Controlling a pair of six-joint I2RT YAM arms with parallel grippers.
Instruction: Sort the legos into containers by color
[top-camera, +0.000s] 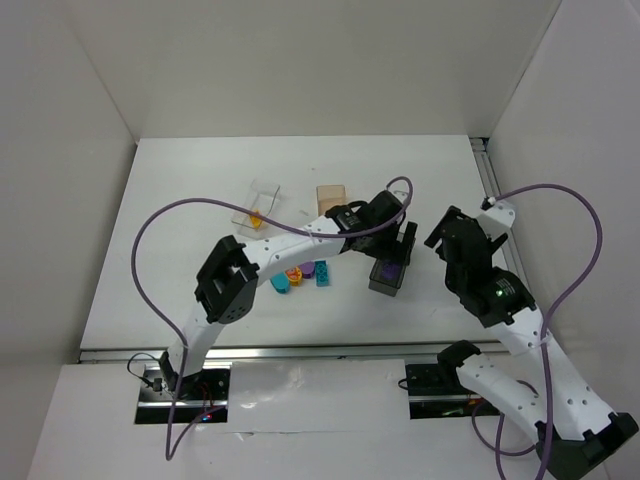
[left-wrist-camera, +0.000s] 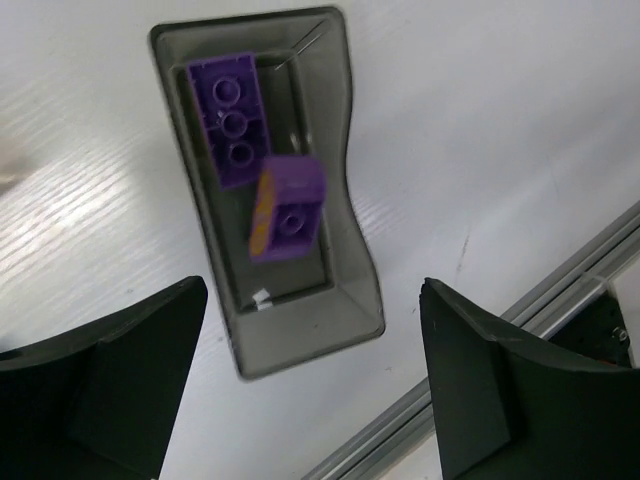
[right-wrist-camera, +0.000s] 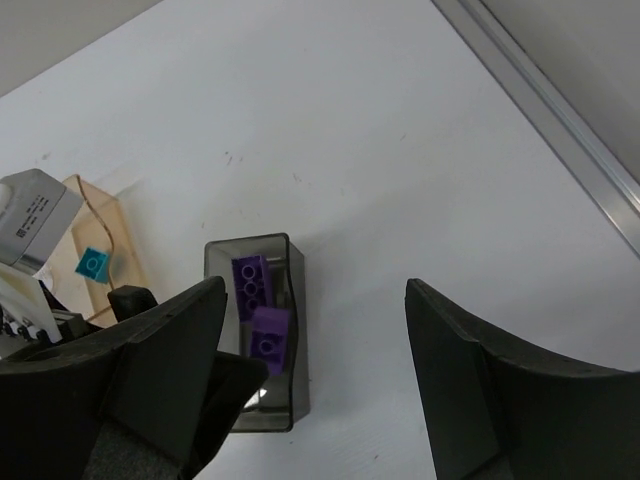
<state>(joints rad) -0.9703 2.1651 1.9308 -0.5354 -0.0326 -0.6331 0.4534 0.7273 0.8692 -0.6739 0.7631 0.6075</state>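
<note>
Right fingers (right-wrist-camera: 480, 380): apart, empty, beside the dark grey smoky plastic box (right-wrist-camera: 297, 340).
Left fingers (left-wrist-camera: 120, 380): spread wide above that box, holding nothing.
Purple toy bricks (left-wrist-camera: 228, 120): two inside the box, one tilted.
Advice: lift straight off the box; loose bricks (top-camera: 300, 275) wait left of it on the white counter (top-camera: 200, 200).

There are three boxes: one clear box (top-camera: 265, 195), one tan box (top-camera: 331, 190) and one dark grey box (left-wrist-camera: 345, 130). There are eight legos in all: three purple legos (left-wrist-camera: 228, 120) (left-wrist-camera: 288, 208) (top-camera: 308, 269), three teal legos (top-camera: 282, 284) (top-camera: 323, 274) (right-wrist-camera: 92, 263) and two yellow-orange legos (top-camera: 256, 221) (top-camera: 294, 273). Four of the legos sit loose on the table near the middle of the top view.
</note>
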